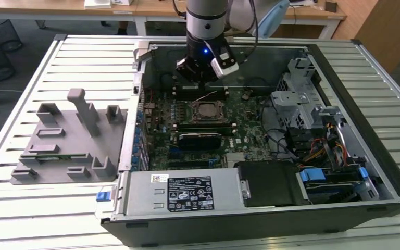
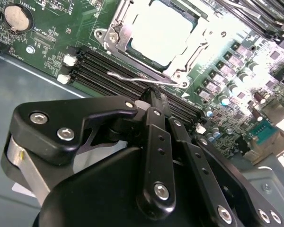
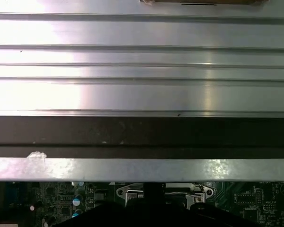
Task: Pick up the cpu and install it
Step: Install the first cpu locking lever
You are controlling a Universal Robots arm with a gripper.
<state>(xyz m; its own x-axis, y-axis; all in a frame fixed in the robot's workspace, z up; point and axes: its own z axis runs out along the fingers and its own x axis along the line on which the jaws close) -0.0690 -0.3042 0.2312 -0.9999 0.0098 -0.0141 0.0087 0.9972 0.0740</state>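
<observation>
The cpu (image 2: 161, 30), a flat square with a pale silvery top, lies inside the metal socket frame (image 2: 114, 26) on the green motherboard (image 1: 245, 122). A thin wire lever (image 2: 132, 78) sticks out beside the frame. In the exterior view the socket (image 1: 205, 110) sits mid-board, inside the open computer case. My gripper (image 1: 198, 82) hangs above the board just behind the socket, towards the case's far wall. In the second wrist view the gripper (image 2: 151, 93) has its black fingers (image 2: 155, 137) drawn together, with nothing visible between them. The first wrist view catches the socket frame (image 3: 163, 193) past the far case wall (image 3: 142, 132).
A grey fixture block (image 1: 68, 140) with upright holders lies on the slatted table (image 1: 33, 208) at the exterior view's left, with a green strip (image 1: 47, 156) on it. Black memory slots (image 2: 109, 71) run beside the socket. The power supply (image 1: 179, 192), drive cage (image 1: 304, 104) and cables (image 1: 322, 148) crowd the case.
</observation>
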